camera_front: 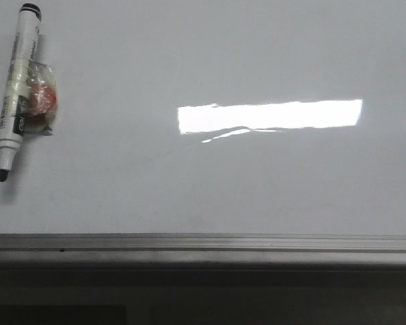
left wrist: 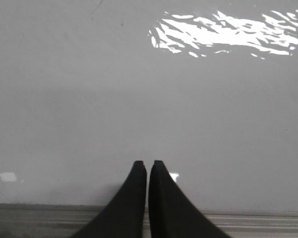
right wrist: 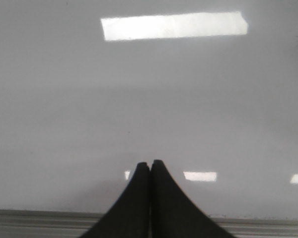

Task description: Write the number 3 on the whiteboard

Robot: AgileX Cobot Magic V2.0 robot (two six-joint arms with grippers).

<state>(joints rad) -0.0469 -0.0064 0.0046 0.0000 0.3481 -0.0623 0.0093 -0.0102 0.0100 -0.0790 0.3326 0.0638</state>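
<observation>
Left end effector (left wrist: 148, 164) hangs over the whiteboard (left wrist: 89, 99), its two black fingers (left wrist: 134, 198) pressed almost together with only a thin slit between the tips. Beneath them runs the board's grey edge strip (left wrist: 39, 220). A broken white glare (left wrist: 223, 32) shines on the glossy surface farther out.

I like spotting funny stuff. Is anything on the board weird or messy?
Just one thing: the marker pen at the whiteboard's far left lies uncapped, with a crinkly clear wrapper holding something red taped to it. No spills or marks; both hands are empty.
</observation>
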